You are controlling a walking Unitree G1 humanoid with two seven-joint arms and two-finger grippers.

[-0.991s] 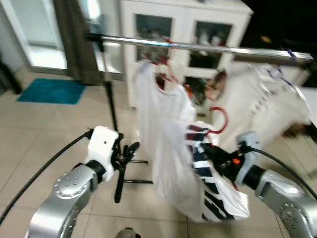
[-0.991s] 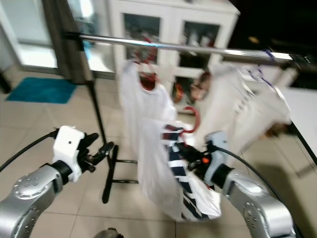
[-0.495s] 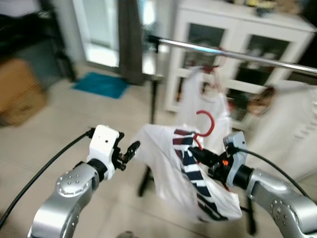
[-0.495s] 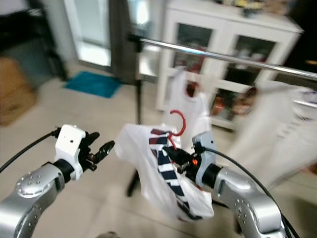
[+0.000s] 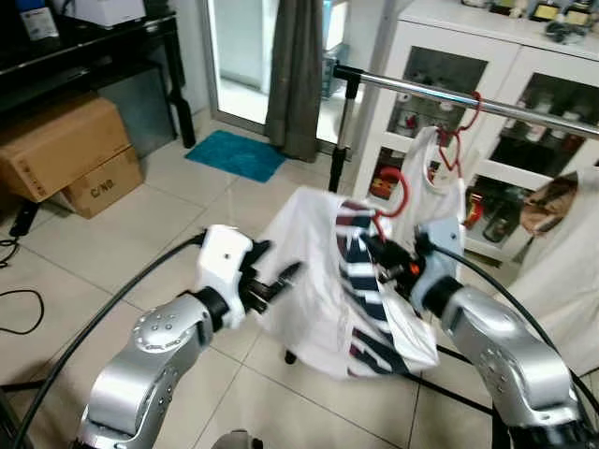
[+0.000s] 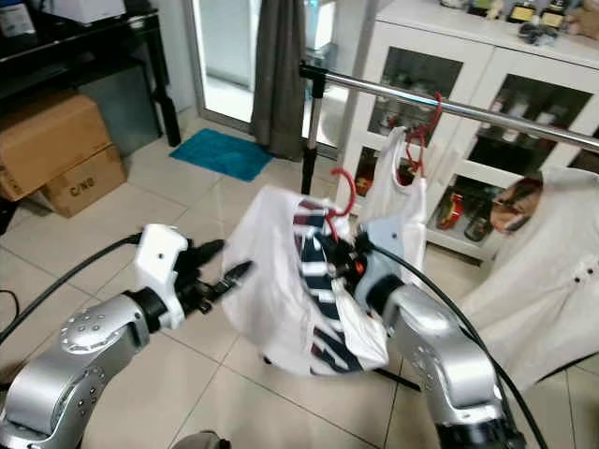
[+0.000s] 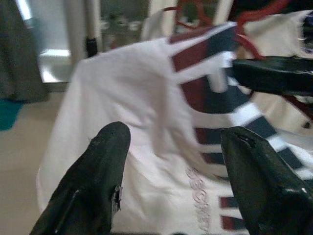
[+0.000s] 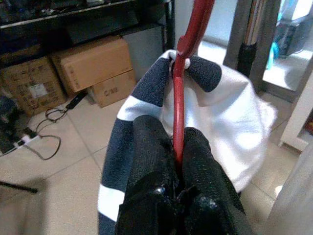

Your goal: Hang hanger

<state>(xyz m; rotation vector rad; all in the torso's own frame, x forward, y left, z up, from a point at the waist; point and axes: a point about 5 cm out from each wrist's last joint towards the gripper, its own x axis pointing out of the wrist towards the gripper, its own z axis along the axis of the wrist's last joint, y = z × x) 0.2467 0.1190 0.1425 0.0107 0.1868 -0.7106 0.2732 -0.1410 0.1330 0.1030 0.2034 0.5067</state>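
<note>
A red hanger (image 5: 400,194) carries a white shirt with navy and red stripes (image 5: 323,271). My right gripper (image 8: 176,143) is shut on the hanger's stem just under the hook, holding it below and in front of the silver rail (image 5: 449,96). The hook (image 6: 341,190) is off the rail, near the rail's left end. My left gripper (image 7: 175,136) is open, its fingers (image 7: 100,186) a little short of the shirt's left side, touching nothing. In the head views it sits at the shirt's lower left (image 5: 279,277).
A white garment on a red hanger (image 5: 440,173) hangs from the rail, with another white garment (image 5: 566,271) further right. The rack's black post (image 5: 343,126) stands behind the shirt. A white cabinet (image 5: 505,65), cardboard boxes (image 5: 61,150), a teal mat (image 5: 234,154) and a curtain (image 5: 295,75) surround the tiled floor.
The camera has swung, bringing the boxes into view. My right gripper still holds the hanger with the shirt. My left gripper now sits closer to the shirt.
</note>
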